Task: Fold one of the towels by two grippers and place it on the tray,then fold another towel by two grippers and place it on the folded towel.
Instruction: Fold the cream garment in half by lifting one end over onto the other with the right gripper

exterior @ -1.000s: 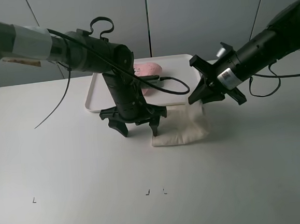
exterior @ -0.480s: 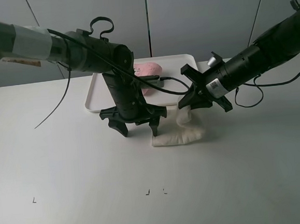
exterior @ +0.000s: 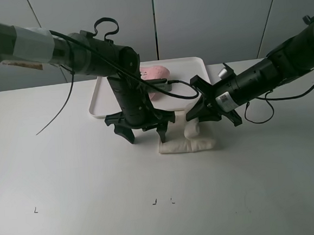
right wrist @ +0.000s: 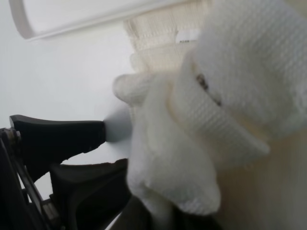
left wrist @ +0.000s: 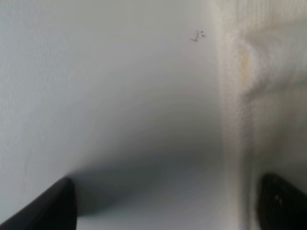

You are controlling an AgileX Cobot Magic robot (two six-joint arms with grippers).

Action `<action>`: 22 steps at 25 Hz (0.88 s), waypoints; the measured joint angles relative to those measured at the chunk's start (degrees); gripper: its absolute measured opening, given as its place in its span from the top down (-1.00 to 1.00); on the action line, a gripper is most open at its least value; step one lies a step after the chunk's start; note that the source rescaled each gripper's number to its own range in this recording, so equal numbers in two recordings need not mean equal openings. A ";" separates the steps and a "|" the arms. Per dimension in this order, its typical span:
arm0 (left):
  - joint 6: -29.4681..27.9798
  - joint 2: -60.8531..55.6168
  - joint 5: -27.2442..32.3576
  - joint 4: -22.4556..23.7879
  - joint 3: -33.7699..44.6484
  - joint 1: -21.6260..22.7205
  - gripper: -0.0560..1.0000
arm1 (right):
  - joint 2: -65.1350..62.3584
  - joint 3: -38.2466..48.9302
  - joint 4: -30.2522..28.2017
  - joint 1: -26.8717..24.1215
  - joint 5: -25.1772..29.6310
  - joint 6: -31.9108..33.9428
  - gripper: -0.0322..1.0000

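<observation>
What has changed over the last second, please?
The right gripper, shut on one edge of the cream-white towel, swept left, carrying that edge down and over toward the left gripper; the towel's footprint narrowed. The left gripper stayed open beside the towel's left edge, and the pink towel stayed on the tray.

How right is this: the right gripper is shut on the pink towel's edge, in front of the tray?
Wrong towel. The right gripper is shut on the white towel's edge, in front of the tray; the exterior high view shows it.
</observation>
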 joint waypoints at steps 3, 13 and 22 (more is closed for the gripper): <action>0.11 0.16 0.12 -0.63 -0.70 0.00 -0.95 | 1.12 0.12 1.50 0.00 0.10 -1.45 0.85; 1.24 0.75 4.70 -1.29 -8.15 0.14 -0.95 | 1.80 0.12 2.91 0.00 0.36 -3.33 0.85; 2.91 0.85 9.90 -1.62 -17.57 3.64 -0.95 | 1.91 0.22 3.51 0.00 0.76 -4.40 0.85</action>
